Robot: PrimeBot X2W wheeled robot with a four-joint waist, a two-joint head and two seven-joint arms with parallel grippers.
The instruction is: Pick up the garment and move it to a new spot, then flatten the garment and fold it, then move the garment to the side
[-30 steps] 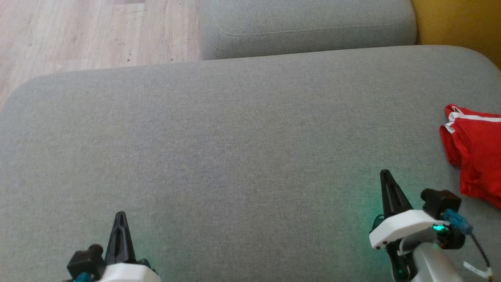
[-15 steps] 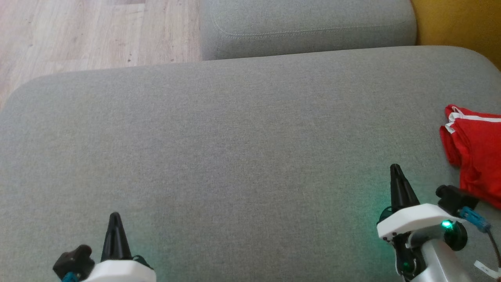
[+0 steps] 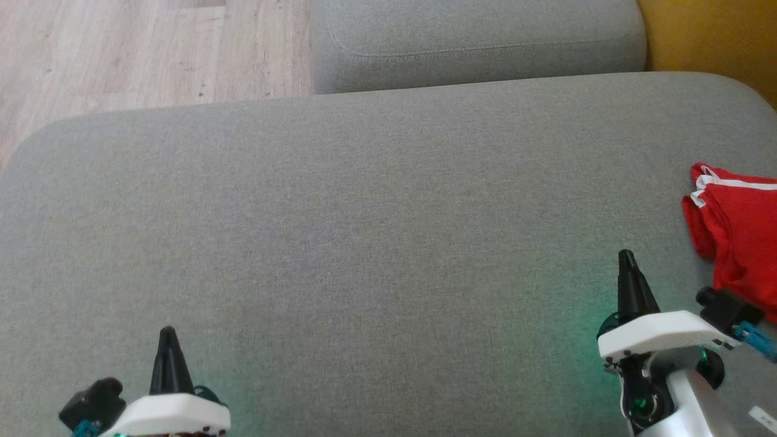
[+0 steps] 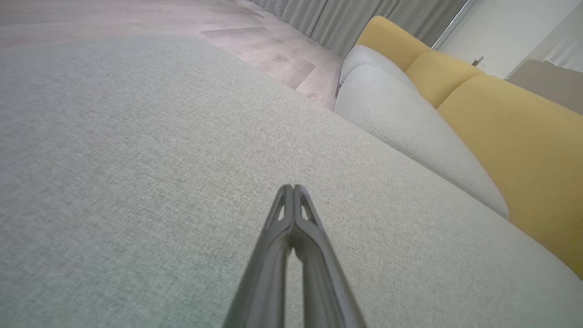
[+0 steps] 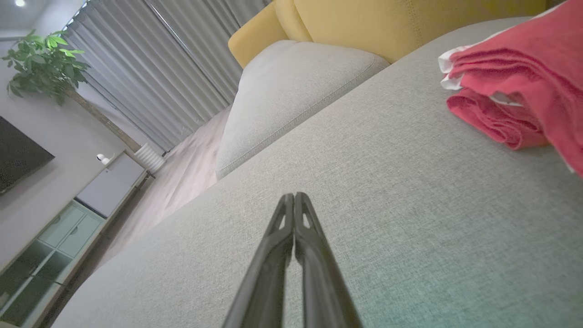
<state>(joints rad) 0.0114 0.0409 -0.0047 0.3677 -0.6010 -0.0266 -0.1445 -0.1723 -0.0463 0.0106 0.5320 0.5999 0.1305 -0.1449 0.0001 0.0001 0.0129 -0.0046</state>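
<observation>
1. The red garment [image 3: 737, 237] lies folded at the cushion's [image 3: 364, 212] right edge.
2. The right claw [image 3: 627, 258], pinched together and empty, hovers near it.
3. The left claw [image 3: 167, 334], likewise pinched together, is at the near left.

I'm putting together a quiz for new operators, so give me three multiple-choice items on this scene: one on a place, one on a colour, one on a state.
1. In the head view, where on the grey cushion does the garment lie?
A) at the far left
B) at the right edge
C) in the middle

2. What colour is the garment's main cloth?
A) blue
B) green
C) red

3. How does the right pincer stand?
A) shut and empty
B) shut on the garment
C) wide open

Answers:
1 B: the view's right edge cuts it off, out past the right pincer.
2 C: it is red cloth with a white trim.
3 A: the right wrist view shows it closed tip to tip, with the garment lying apart from it.
</observation>
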